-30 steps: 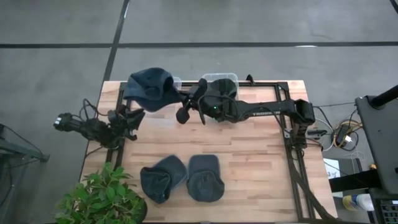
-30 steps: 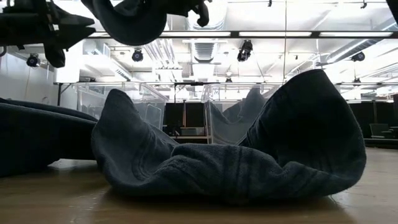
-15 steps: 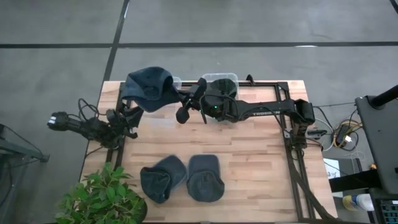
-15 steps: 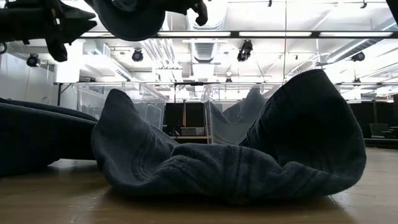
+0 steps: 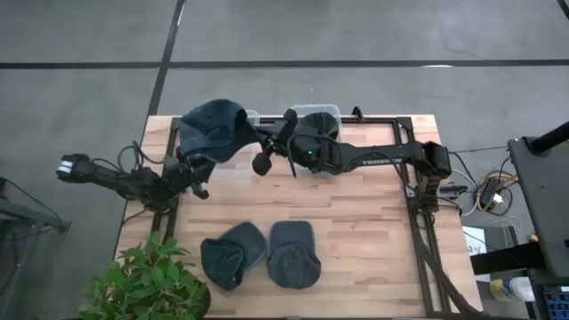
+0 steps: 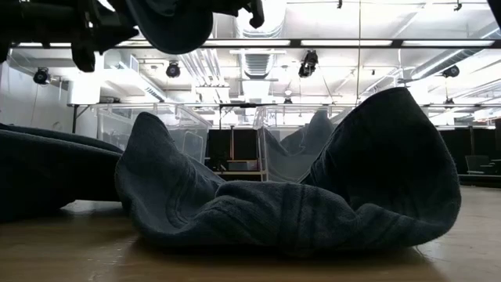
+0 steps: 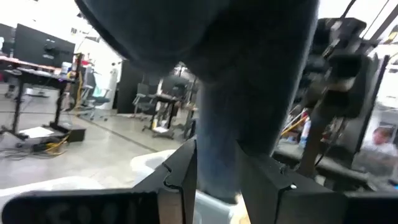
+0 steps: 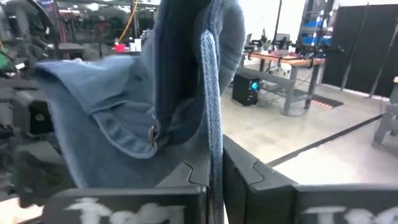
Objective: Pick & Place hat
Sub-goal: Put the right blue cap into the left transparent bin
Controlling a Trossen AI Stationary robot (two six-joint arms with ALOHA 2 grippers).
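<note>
A dark blue hat [image 5: 213,127] hangs in the air above the table's far left part, held by my right gripper alone; the low view shows it at the top [image 6: 168,19]. My left gripper [image 5: 196,162] reaches up to its near left side and is partly open, not yet gripping it. My right gripper [image 5: 261,140] comes from the right and is shut on its right edge. Two more dark blue hats [image 5: 233,253] [image 5: 293,253] lie side by side on the table's near middle, and they fill the low view [image 6: 290,204]. My left gripper holds its two fingers partly open at a hanging part of the hat's cloth [image 7: 217,177], coming from below and the left, slanting upward. The cloth shows in the gap between the fingers [image 7: 183,171], and the hat rises above them, clear of the table. My right gripper pinches the hat's stitched edge [image 8: 215,163] between its two fingers [image 8: 193,171], coming level from the table's right. The edge stands upright in the narrow gap, and the rest of the hat spreads out beyond the fingers, lifted clear.
Two clear plastic bins [image 5: 316,114] [image 5: 252,116] stand at the table's far edge, just behind the held hat and the right arm. A potted plant [image 5: 147,283] stands at the near left corner. Bare wood shows on the table's right half [image 5: 373,231].
My left arm has drawn its elbow toward the table's left, and its gripper has come up closer under the hat. The hat has stayed aloft, shifting only slightly. My right arm has kept still.
</note>
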